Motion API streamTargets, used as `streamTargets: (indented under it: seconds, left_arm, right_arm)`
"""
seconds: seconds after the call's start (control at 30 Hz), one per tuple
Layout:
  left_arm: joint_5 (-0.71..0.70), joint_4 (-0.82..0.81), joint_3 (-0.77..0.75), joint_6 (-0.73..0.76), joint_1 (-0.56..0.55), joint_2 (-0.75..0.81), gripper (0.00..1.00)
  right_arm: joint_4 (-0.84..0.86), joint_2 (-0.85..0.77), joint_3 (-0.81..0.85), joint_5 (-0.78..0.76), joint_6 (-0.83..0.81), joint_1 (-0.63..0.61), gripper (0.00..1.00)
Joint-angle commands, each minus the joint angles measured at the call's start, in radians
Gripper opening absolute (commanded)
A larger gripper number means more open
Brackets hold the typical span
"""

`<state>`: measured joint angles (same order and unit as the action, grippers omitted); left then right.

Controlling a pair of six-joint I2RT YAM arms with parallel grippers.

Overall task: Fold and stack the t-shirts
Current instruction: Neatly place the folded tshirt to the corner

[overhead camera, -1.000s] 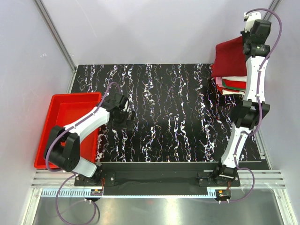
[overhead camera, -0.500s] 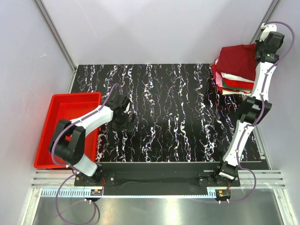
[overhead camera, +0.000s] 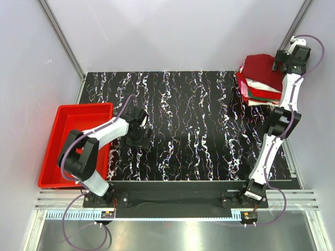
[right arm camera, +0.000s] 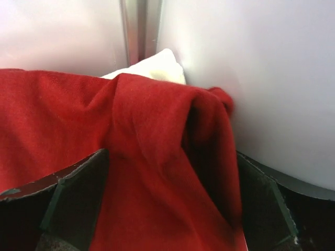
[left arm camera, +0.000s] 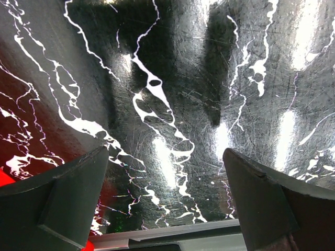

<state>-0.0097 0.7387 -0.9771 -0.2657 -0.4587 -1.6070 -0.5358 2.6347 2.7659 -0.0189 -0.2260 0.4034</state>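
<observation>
A stack of folded t-shirts (overhead camera: pixel 257 90) sits at the table's far right corner, with white, green and bright red layers showing at its edge. On top lies the dark maroon t-shirt (overhead camera: pixel 259 67), loosely bunched. My right gripper (overhead camera: pixel 280 63) is at that shirt's right edge, against the wall. In the right wrist view its jaws stand wide apart and open, with a ridge of maroon cloth (right arm camera: pixel 157 172) between them and a white shirt (right arm camera: pixel 157 64) behind. My left gripper (overhead camera: pixel 137 137) hangs open and empty just above the black marbled table (left arm camera: pixel 172 89).
A rigid red plastic tray (overhead camera: pixel 53 152) sits at the left table edge, close to my left arm. White enclosure walls stand close behind and to the right of the stack. The table's near rail (left arm camera: pixel 172 235) shows under my left gripper.
My right gripper carried the maroon t-shirt right, lowered it onto the stack and opened its jaws. The left arm only shifted slightly.
</observation>
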Motion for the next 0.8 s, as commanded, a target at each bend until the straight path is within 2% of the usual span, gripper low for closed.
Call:
streamTargets:
  seconds: [0.0, 0.13, 0.33, 0.43, 0.47, 0.57, 0.6, 0.67, 0.77]
  left_arm:
    - [-0.033, -0.016, -0.017, -0.006, -0.011, 0.035, 0.99]
    - [-0.044, -0.021, -0.021, -0.01, -0.015, 0.088, 0.99]
    - [-0.058, -0.027, -0.018, -0.015, -0.017, 0.168, 0.99]
    - [-0.049, -0.036, -0.012, -0.017, -0.017, 0.197, 0.99]
    - [-0.044, -0.038, -0.012, -0.018, -0.017, 0.202, 0.99]
    - [-0.038, -0.042, -0.002, -0.021, -0.017, 0.232, 0.99]
    - [-0.033, -0.042, 0.009, -0.023, -0.017, 0.251, 0.99]
    - [-0.03, -0.036, 0.017, -0.021, -0.017, 0.274, 0.99]
    - [-0.042, 0.017, -0.008, -0.03, -0.017, 0.317, 0.99]
  right_arm:
    - [0.126, -0.243, -0.028, -0.16, 0.039, 0.045, 1.0]
    - [0.143, -0.404, -0.106, -0.225, 0.071, 0.045, 1.0]
    - [0.142, -0.652, -0.308, -0.328, 0.145, 0.019, 1.0]
    - [0.117, -0.794, -0.497, -0.287, 0.195, -0.081, 1.0]
    - [0.122, -0.83, -0.626, -0.262, 0.17, -0.175, 1.0]
    - [0.187, -0.959, -0.889, -0.233, 0.108, -0.322, 1.0]
    - [0.194, -0.994, -0.931, -0.231, 0.146, -0.359, 1.0]
    - [0.188, -1.012, -1.015, -0.181, 0.29, -0.353, 1.0]
    - [0.175, -0.983, -1.02, -0.145, 0.289, -0.348, 0.98]
